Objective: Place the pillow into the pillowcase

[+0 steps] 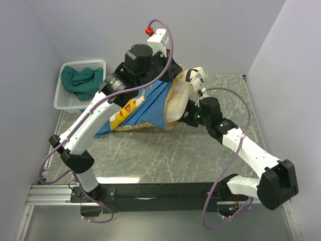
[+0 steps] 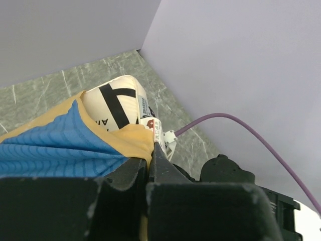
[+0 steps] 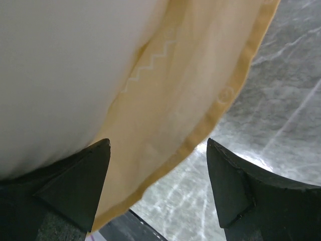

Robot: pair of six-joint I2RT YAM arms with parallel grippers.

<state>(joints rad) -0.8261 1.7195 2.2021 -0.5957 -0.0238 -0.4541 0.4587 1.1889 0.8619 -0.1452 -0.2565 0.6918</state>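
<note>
With my left gripper (image 2: 149, 165) clamped on the pillowcase (image 2: 55, 145) hem and my right gripper (image 3: 156, 148) spread wide, holding nothing, against the pillow (image 3: 60, 75) bulging from its mouth, I'd hold the hem high and push deeper

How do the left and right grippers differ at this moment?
The left gripper is shut, pinching the yellow hem of the pillowcase; the right gripper is open, fingers spread, clamping nothing. The left gripper's camera shows mostly blue outer fabric and hem; the right gripper's shows the white pillow bulging against yellow lining. Both sit at the pillowcase's open end.
</note>
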